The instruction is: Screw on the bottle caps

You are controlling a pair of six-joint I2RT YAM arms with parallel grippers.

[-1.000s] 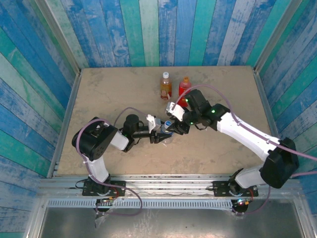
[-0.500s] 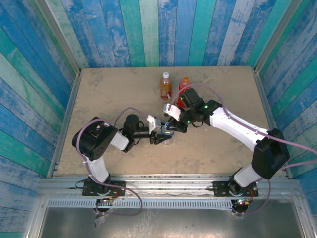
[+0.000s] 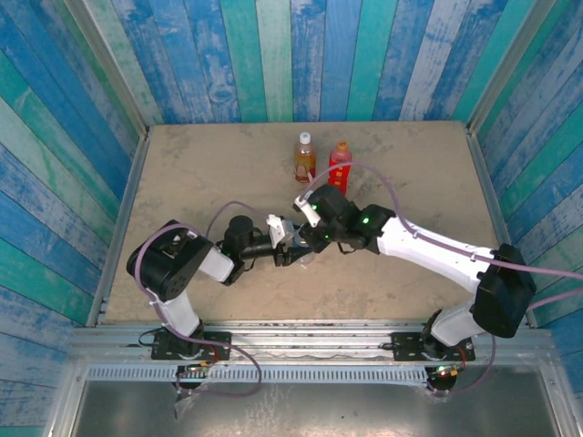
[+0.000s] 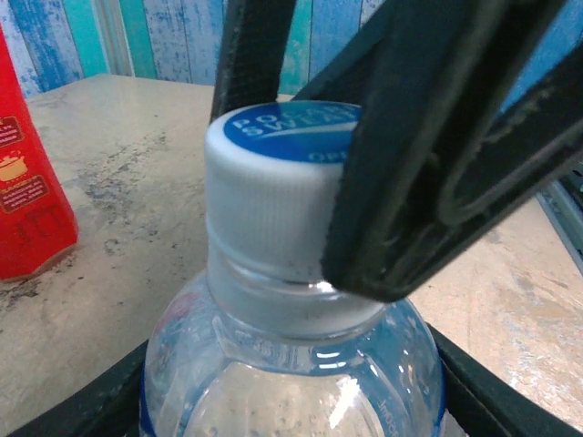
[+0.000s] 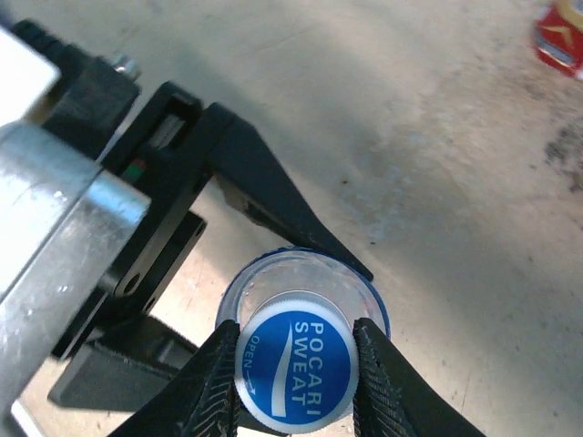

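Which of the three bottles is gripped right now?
The clear bottle: left gripper holds its body, right gripper pinches its cap. The amber bottle and red bottle stand free behind.

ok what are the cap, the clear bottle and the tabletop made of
cap: probably moulded plastic; white, faintly ribbed matte skirt, blue printed top.
clear bottle: thin see-through plastic, glossy, with bright highlights on its moulded shoulder.
tabletop: unclear, maybe stone-look laminate or painted board; matte beige, mottled and scuffed.
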